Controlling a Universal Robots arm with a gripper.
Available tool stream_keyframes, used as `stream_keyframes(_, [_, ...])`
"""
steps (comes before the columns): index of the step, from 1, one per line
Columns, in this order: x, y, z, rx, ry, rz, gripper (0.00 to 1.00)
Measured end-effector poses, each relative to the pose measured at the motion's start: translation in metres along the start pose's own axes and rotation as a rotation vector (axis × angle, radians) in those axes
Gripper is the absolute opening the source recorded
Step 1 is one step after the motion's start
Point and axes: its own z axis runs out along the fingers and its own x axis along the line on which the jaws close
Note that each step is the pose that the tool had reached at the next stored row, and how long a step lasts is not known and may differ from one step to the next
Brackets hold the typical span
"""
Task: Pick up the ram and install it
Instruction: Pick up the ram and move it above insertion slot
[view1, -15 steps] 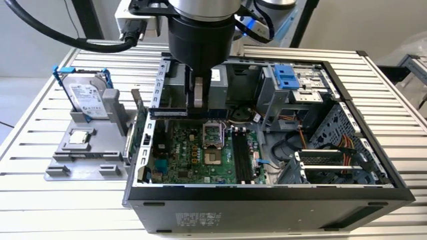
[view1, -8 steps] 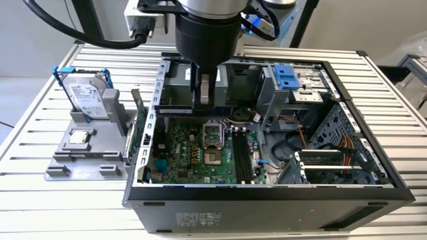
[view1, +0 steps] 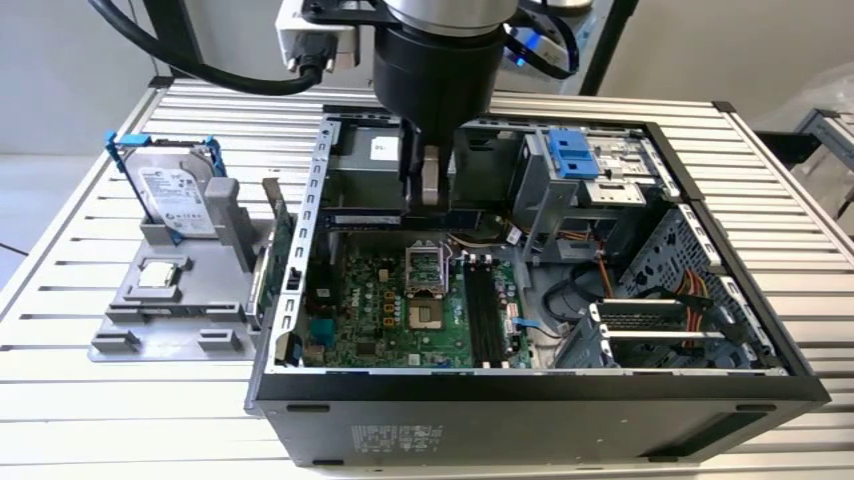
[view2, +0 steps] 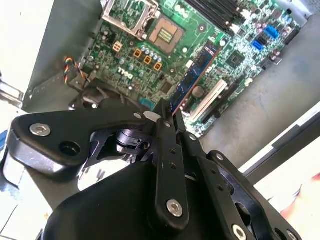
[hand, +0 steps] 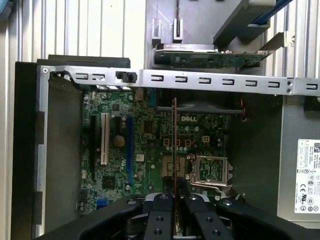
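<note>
My gripper (view1: 430, 195) hangs over the open computer case (view1: 534, 385), shut on the ram (view1: 400, 217), a long thin dark stick held level above the motherboard (view1: 380, 315). In the first wrist view the ram (hand: 174, 145) shows edge-on, rising from between the closed fingers (hand: 162, 210) over the green board (hand: 145, 150). The second wrist view shows the ram (view2: 192, 75) as a blue strip running out from the gripper (view2: 167, 114). The black memory slots (view1: 483, 315) lie beside the processor socket (view1: 424, 270), below the ram and apart from it.
A silver hard drive in a blue frame (view1: 174, 190) stands on a grey fixture (view1: 167, 310) at the exterior view's left, with an upright card (view1: 276, 245) beside the case wall. A blue-fronted drive cage (view1: 571, 155) and cables (view1: 667, 290) crowd the case's right side.
</note>
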Motion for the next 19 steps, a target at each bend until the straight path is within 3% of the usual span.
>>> stream_keyframes(19, [-0.0015,-0.04,-0.0018,-0.0035,-0.0001,0.0,0.0])
